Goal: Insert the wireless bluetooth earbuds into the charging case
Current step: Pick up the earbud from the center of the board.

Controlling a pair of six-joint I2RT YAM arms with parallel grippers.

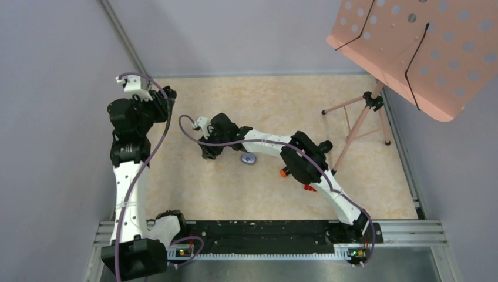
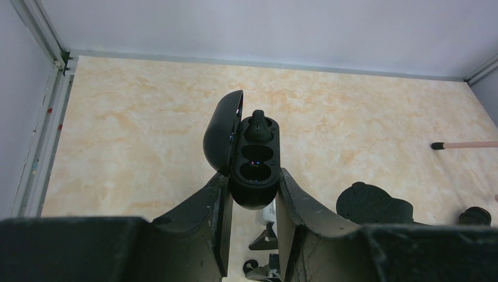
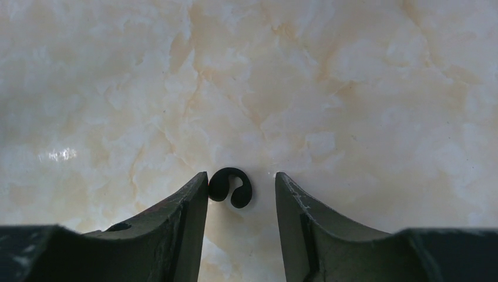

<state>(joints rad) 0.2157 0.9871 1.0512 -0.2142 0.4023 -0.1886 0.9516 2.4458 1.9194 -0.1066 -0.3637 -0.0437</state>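
Observation:
My left gripper (image 2: 253, 183) is shut on the black charging case (image 2: 253, 194) and holds it above the table with its lid (image 2: 222, 132) open to the left. One black earbud (image 2: 257, 126) sits in the case's far slot; the two nearer slots look dark and hollow. In the top view this gripper (image 1: 166, 94) is at the far left. My right gripper (image 3: 241, 176) is open and low over the table, with a small black hook-shaped earbud (image 3: 218, 188) between its fingertips, touching the left finger (image 3: 194, 200). In the top view it (image 1: 207, 151) is mid-table.
A small pale purple-blue oval thing (image 1: 249, 158) lies just right of my right gripper. Orange and red bits (image 1: 283, 173) show beside the right forearm. A pink perforated music stand (image 1: 423, 47) on thin tripod legs (image 1: 352, 126) stands at the back right.

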